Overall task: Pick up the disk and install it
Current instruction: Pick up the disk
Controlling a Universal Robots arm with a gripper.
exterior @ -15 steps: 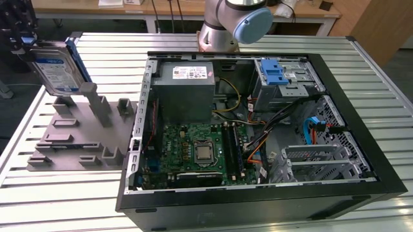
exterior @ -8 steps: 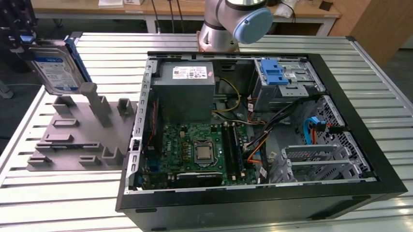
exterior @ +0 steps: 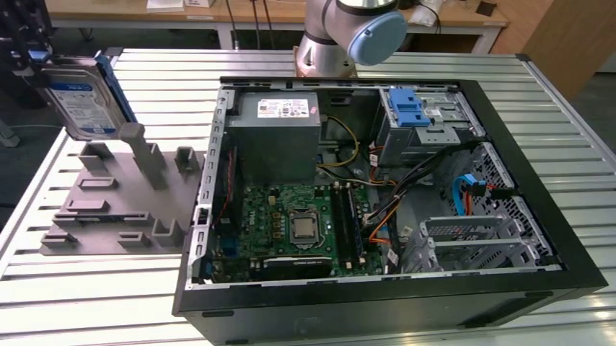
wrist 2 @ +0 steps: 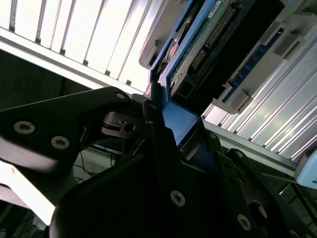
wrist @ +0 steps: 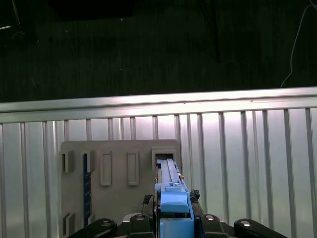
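Exterior view: disk (exterior: 82,97) upright at 10 o'clock, above grey slotted fixture (exterior: 106,209). Open computer case (exterior: 539,216) spans centre to 3 o'clock, just beside the fixture; inside it are motherboard (exterior: 288,223), grey box (exterior: 279,137) and blue latch (exterior: 407,107). Second wrist view adds: gripper (wrist 2: 163,111) clamped on the disk's blue edge. First wrist view: disk edge-on over a fixture slot.

An open black computer case (exterior: 385,311) lies on the slatted metal table (exterior: 97,303) beside a grey slotted holder (exterior: 108,209).
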